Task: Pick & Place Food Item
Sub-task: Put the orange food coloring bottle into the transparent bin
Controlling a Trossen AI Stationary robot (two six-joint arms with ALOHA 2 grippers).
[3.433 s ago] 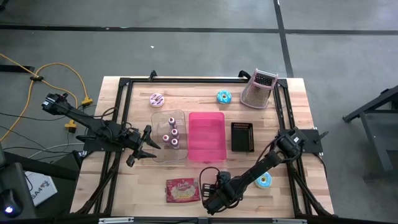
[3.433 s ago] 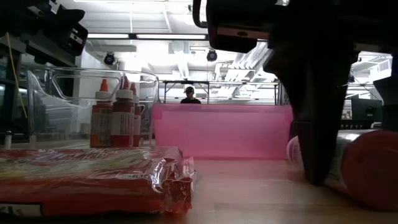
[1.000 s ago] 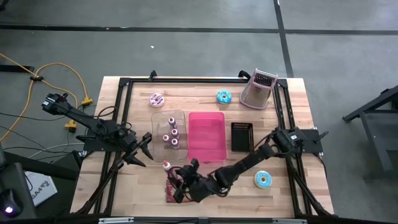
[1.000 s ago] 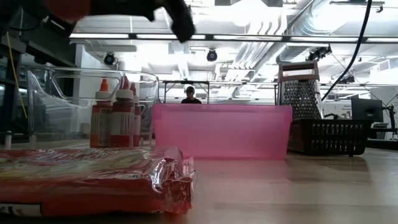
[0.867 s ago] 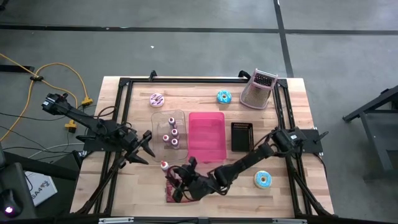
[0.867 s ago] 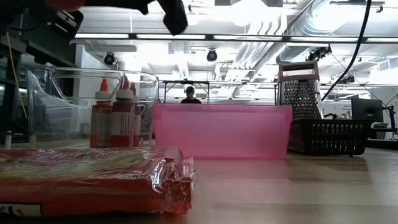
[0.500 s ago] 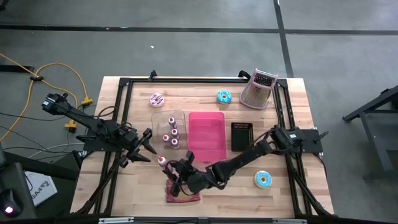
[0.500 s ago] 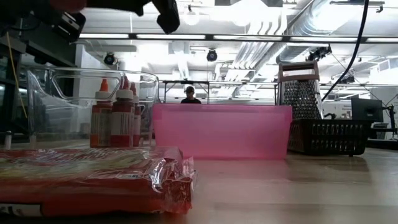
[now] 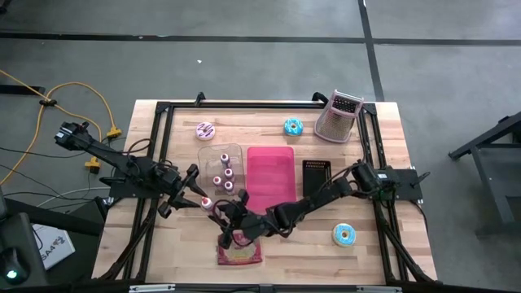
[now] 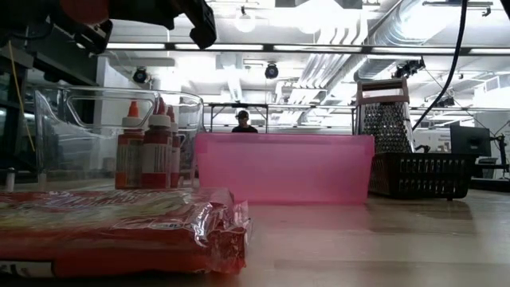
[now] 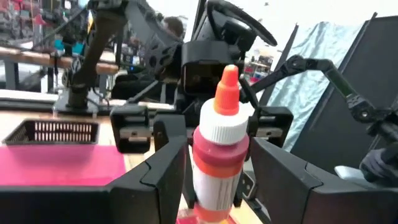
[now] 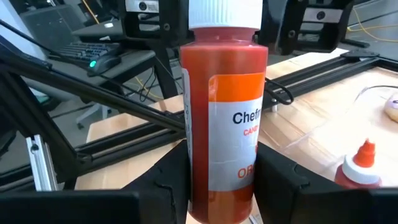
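Observation:
An orange-red sauce bottle (image 12: 224, 112) with a white cap and orange nozzle (image 11: 226, 81) hangs above the table, just near of the clear bin (image 9: 213, 155). My right gripper (image 12: 222, 163), reaching in from the table's right (image 9: 220, 212), is shut on it. My left gripper (image 11: 219, 150) stands open at the left (image 9: 194, 198). Its fingers flank the bottle; whether they touch it I cannot tell. A red food packet (image 9: 238, 252) lies flat near the front edge. My right gripper pinches the bottle's body (image 12: 200, 171) between its two fingers, below the label's middle. The fingers come roughly level from the table's right side and lie across the bottle. The bottle stands about upright, nozzle up, lifted clear of the table.
The clear bin holds several small bottles (image 9: 225, 177). Beside it stand a pink bin (image 9: 270, 175) and a black basket (image 9: 317, 179). A grater (image 9: 340, 115), a pink donut (image 9: 204, 130) and two blue donuts (image 9: 293, 126) (image 9: 344, 236) lie about. A person (image 10: 243, 119) sits far behind.
My right gripper has carried the bottle from above the food packet toward the table's left and far edges, in between my left gripper's fingers, rolling at the wrist as it went. The bottle stays lifted. My left gripper has turned a little in place.

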